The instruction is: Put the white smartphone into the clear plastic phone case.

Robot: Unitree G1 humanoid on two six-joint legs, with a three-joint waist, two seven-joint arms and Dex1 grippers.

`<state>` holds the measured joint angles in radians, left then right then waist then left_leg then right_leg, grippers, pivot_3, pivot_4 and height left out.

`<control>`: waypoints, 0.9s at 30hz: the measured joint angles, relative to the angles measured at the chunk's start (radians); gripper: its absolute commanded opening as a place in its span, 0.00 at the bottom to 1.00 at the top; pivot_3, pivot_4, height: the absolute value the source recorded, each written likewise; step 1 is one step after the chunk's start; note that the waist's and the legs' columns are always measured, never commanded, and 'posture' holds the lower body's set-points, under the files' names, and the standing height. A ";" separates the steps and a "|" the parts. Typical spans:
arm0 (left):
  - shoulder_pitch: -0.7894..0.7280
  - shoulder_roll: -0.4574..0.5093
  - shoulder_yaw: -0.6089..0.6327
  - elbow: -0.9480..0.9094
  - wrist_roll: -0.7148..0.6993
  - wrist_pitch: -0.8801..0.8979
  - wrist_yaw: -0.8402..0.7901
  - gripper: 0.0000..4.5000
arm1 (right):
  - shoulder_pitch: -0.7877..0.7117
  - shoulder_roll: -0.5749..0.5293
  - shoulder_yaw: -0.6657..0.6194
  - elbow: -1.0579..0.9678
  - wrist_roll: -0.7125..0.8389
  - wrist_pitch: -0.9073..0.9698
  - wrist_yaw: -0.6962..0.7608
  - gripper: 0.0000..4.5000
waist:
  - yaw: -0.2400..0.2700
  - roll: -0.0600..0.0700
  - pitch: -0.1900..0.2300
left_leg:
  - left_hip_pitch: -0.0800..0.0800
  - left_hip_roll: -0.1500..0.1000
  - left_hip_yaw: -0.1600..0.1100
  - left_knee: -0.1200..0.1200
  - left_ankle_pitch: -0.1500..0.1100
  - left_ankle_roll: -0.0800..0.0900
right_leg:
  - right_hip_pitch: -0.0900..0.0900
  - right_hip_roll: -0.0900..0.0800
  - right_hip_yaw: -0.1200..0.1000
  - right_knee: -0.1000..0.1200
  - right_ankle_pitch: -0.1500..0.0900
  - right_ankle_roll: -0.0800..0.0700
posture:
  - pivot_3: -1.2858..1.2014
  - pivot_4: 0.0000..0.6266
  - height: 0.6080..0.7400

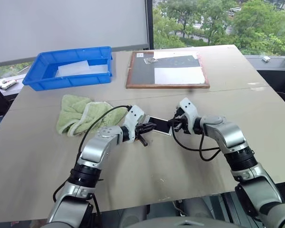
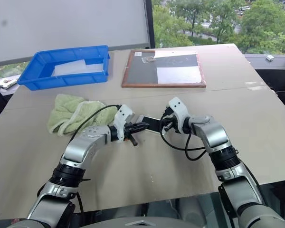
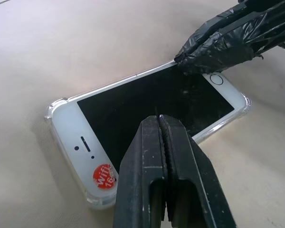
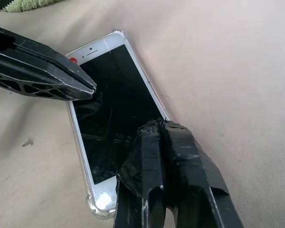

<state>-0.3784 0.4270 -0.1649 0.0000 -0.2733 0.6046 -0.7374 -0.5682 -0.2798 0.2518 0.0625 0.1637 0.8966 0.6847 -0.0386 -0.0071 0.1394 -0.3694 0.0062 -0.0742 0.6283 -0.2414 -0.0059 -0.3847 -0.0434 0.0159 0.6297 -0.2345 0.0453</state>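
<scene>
Your left gripper (image 3: 162,124) has its jaws pressed together, holding nothing, tips over the black screen of the white smartphone (image 3: 147,102). Your right gripper (image 4: 156,127) is closed too, its taped tips at the phone's edge near the home-button end. The phone lies face up inside the clear plastic phone case (image 3: 54,105) on the table (image 1: 180,166), between both arms. A green towel (image 1: 80,113) lies near the left arm.

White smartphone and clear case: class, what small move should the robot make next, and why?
Probably open both shut grippers and back them away. The white smartphone already lies inside the clear plastic phone case, whose corners show around it; the left gripper and right gripper rest on its two ends.
</scene>
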 measured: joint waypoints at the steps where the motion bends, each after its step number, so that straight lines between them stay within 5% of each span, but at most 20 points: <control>1: 0.000 0.000 0.000 0.000 0.000 0.000 0.000 0.01 | 0.000 -0.004 0.006 -0.004 -0.001 0.000 -0.001 0.00 | 0.000 0.000 0.000 | 0.000 0.000 0.000 0.000 -0.001 -0.001 | 0.000 0.000 0.000 -0.001 0.000 0.000 | 0.52 0.24 1.00; 6: 0.003 -0.002 0.015 0.002 -0.005 -0.015 0.004 0.01 | 0.056 -0.019 0.017 -0.053 -0.007 -0.079 -0.011 0.00 | 0.001 -0.006 -0.003 | 0.000 0.000 -0.001 -0.006 0.000 -0.001 | 0.000 -0.001 -0.002 -0.004 -0.001 0.001 | 0.52 0.24 1.00; 10: 0.021 -0.037 0.085 -0.014 -0.046 -0.046 0.016 0.01 | 0.209 -0.004 -0.044 -0.119 0.007 -0.332 -0.021 0.00 | 0.004 -0.005 0.004 | -0.017 -0.003 -0.001 -0.009 0.002 0.000 | -0.016 -0.001 -0.002 -0.004 0.002 0.006 | 0.52 0.24 1.00; 14: 0.027 -0.038 0.134 -0.036 -0.076 -0.069 0.016 0.00 | 0.281 -0.019 -0.073 -0.172 0.053 -0.424 0.008 0.40 | 0.007 -0.005 0.013 | -0.031 -0.005 -0.001 -0.009 0.008 -0.010 | -0.028 -0.001 0.000 -0.003 0.005 0.002 | 0.52 0.24 1.00; 17: 0.028 -0.037 0.164 -0.060 -0.097 -0.076 0.014 0.19 | 0.303 -0.054 -0.099 -0.207 0.074 -0.441 0.012 0.72 | 0.017 -0.005 0.027 | -0.032 -0.006 0.000 -0.009 0.007 -0.009 | -0.028 -0.002 -0.001 -0.003 0.005 0.002 | 0.52 0.24 1.00; 20: 0.052 -0.018 0.197 -0.099 -0.117 -0.092 0.007 0.49 | 0.342 -0.132 -0.161 -0.264 0.106 -0.443 0.039 1.00 | 0.026 -0.007 0.037 | -0.033 -0.007 0.001 -0.009 0.005 -0.006 | -0.029 -0.003 -0.003 -0.004 0.004 0.002 | 0.52 0.24 1.00; 25: 0.101 0.006 0.233 -0.194 -0.158 -0.082 0.004 0.98 | 0.372 -0.194 -0.266 -0.340 0.168 -0.442 0.052 1.00 | 0.024 -0.007 0.042 | -0.033 -0.006 0.001 -0.009 0.006 -0.006 | -0.029 -0.003 -0.003 -0.004 0.004 0.002 | 0.52 0.24 1.00; 27: 0.141 0.038 0.250 -0.244 -0.173 -0.069 0.002 0.98 | 0.402 -0.223 -0.310 -0.371 0.199 -0.441 0.060 1.00 | 0.024 -0.007 0.042 | -0.033 -0.006 0.002 -0.009 0.006 -0.006 | -0.029 -0.003 -0.003 -0.004 0.004 0.002 | 0.52 0.24 1.00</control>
<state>-0.2376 0.4653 0.0848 -0.2441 -0.4462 0.5353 -0.7353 -0.1663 -0.5030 -0.0579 -0.3089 0.3630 0.4551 0.7443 -0.0145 -0.0139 0.1810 -0.4026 -0.0001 -0.0724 0.6191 -0.2356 -0.0122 -0.4134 -0.0460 0.0128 0.6261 -0.2302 0.0473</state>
